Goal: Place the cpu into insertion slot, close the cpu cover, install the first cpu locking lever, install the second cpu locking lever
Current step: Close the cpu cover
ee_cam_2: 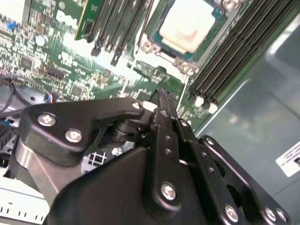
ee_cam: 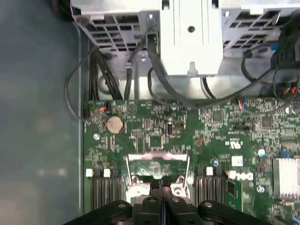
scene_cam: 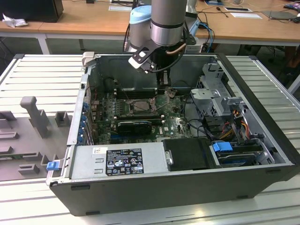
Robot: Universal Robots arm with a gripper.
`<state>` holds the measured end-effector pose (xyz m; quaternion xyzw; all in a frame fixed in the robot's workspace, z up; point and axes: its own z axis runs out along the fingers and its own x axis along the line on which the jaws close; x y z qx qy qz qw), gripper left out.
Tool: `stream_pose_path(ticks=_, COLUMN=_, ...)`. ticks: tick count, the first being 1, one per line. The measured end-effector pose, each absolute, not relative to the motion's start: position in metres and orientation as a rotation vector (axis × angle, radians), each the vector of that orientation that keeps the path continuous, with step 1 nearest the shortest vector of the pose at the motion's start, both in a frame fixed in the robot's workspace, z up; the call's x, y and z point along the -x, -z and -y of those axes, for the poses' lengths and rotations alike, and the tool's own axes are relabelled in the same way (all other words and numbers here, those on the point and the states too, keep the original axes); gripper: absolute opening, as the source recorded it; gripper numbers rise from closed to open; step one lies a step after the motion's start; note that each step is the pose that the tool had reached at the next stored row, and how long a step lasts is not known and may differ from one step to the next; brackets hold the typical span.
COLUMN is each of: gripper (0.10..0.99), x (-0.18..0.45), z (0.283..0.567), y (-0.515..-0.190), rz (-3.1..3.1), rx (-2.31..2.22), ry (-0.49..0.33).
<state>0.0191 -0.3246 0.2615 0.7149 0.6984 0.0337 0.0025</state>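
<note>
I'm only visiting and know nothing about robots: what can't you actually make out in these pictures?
Exterior view: the insertion slot is too far off to tell whether the chip in it is fully seated.
First wrist view: the gripper hides most of the slot.
Second wrist view: the cpu is cut off by the picture's edge, so whether it is fully seated cannot be told.

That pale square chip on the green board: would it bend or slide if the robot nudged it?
Probably stiff: the cpu looks like a flat metal-topped plate. It likely wouldn't slide, sitting within the frame of the insertion slot. Small and thin, so probably light.
</note>
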Motion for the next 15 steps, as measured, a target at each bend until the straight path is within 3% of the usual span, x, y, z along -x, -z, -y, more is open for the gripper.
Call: stream_pose_path(ticks=15, gripper=0.106, x=-0.033, z=0.325, y=-0.261, rz=-2.191, rx=-2.242, ry=-0.106)
